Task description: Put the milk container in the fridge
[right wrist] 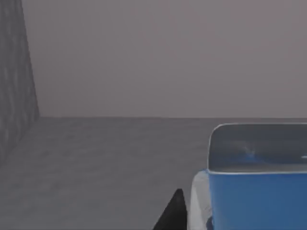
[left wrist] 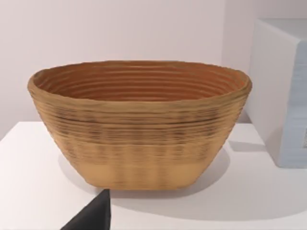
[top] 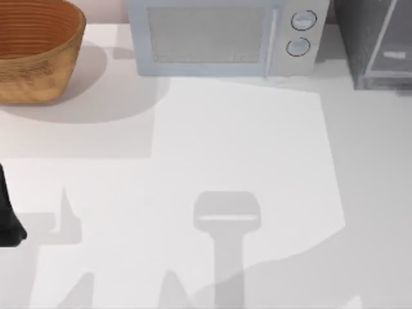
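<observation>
- Milk carton [right wrist: 256, 191] is sitting closest to my right wrist camera, its blue body and pale top rising just beside one dark fingertip [right wrist: 173, 213] of my right gripper; whether my fingers are clamping it or have let go, I cannot tell.
- Around the carton I am seeing a dim grey floor, a dark mottled side wall and a plain back wall, which I am judging to be the inside of the fridge [right wrist: 17, 76].
- To finish this step well, I am wanting the carton standing flat and upright on that floor before I release, then drawing straight back so I am not tipping it.
- My left arm [top: 8, 215] is idling at the table's left edge; its finger state I cannot tell.
- Farther off, the woven basket [top: 35, 48] is standing at the back left, the pale microwave [top: 222, 38] beside it, and the fridge cabinet [top: 376, 42] at the back right.
</observation>
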